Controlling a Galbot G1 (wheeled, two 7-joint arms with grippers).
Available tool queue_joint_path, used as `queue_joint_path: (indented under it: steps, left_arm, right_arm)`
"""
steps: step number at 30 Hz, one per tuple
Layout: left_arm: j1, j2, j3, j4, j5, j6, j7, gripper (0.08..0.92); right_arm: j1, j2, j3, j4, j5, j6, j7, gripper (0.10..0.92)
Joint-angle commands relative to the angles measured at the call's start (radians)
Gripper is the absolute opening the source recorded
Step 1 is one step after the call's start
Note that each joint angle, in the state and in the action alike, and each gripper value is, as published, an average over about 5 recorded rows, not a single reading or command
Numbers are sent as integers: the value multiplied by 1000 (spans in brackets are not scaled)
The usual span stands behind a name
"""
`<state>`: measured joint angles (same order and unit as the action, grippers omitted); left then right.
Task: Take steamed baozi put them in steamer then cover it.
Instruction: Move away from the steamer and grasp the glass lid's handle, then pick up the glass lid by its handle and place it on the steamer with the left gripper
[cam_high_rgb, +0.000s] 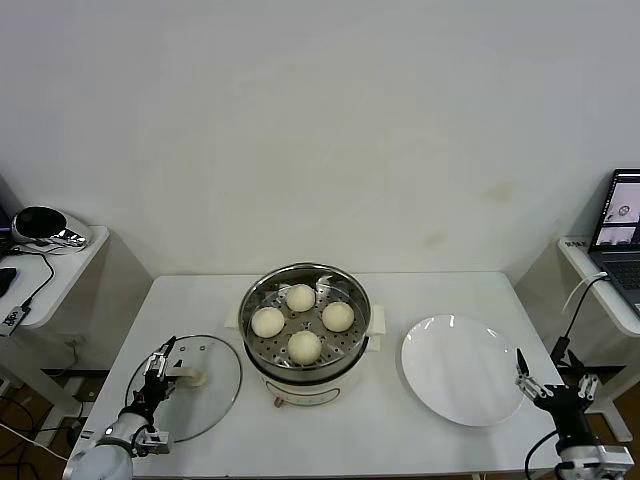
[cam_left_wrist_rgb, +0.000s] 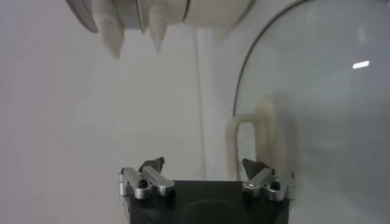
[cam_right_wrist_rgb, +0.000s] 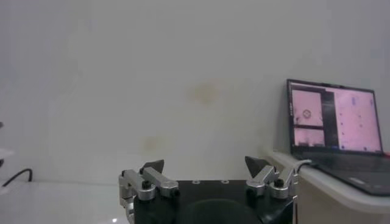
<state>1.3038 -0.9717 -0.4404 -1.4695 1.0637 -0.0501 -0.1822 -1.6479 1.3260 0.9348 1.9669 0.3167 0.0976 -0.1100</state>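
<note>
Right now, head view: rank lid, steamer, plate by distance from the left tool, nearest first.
1. Lid: on the table at the robot's left, its handle right at the left tool.
2. Steamer: centre, buns inside.
3. Plate: far right side.

The round stainless-steel steamer (cam_high_rgb: 305, 318) has a shiny, mirror-bright wall and a perforated metal tray, set on a smooth white plastic base. The four cream-white dough baozi (cam_high_rgb: 301, 297) look matt and smooth-skinned. The round clear glass cover (cam_high_rgb: 205, 385) is glossy, with a thin metal rim and a cream-white plastic handle. The flat white round plate (cam_high_rgb: 462, 370) looks glazed and catches highlights. The white counter (cam_high_rgb: 190, 305) is smooth and faintly satin.
</note>
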Motion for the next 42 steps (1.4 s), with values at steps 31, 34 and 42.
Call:
queue_joint_path:
  steps: [31, 34, 42]
  left_arm:
    - [118, 91, -160, -294, -132, 134, -30, 154]
    - [127, 142, -209, -362, -190, 172, 38, 154]
    - [77, 277, -233, -514, -370, 277, 191, 154]
  right_arm:
    - [-31, 12, -21, 47, -8, 5, -3, 823]
    - [-37, 12, -30, 53, -16, 10, -4, 823]
    - [-55, 17, -62, 70, -45, 23, -6, 823]
